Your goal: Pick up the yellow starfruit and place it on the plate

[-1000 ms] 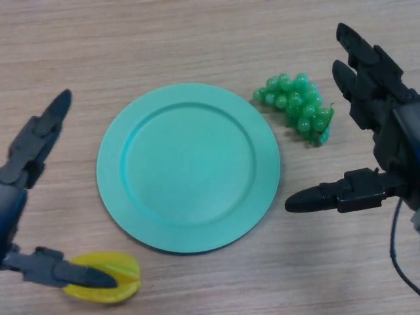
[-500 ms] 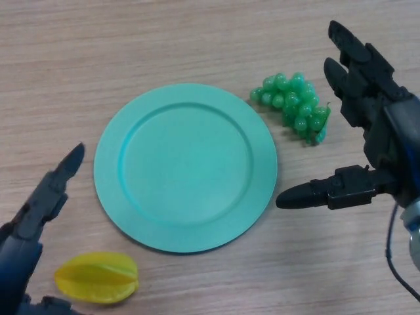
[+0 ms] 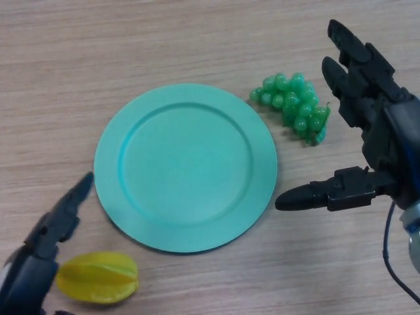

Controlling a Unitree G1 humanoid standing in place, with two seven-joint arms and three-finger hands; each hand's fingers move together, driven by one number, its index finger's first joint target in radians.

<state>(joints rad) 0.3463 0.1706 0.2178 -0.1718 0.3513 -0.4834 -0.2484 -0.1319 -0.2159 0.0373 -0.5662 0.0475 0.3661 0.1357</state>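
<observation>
Starfruit [image 3: 97,277] lies flat on the bench [image 3: 197,39] just off the plate's [image 3: 185,167] lower-left rim, not touching it and not yet gripped. I have my left hand [image 3: 49,233] poised directly beside the fruit, on the side away from the plate, fingers [image 3: 77,195] straight and apart, because I judge the grasp comes next and the hand needs room to close around the ridged body. My right hand [image 3: 367,125] sits idle on the opposite side of the plate, fingers spread, holding nothing, next to the green grapes [image 3: 294,106] by the plate's upper-right edge. The plate itself carries nothing, ready to receive the fruit.
</observation>
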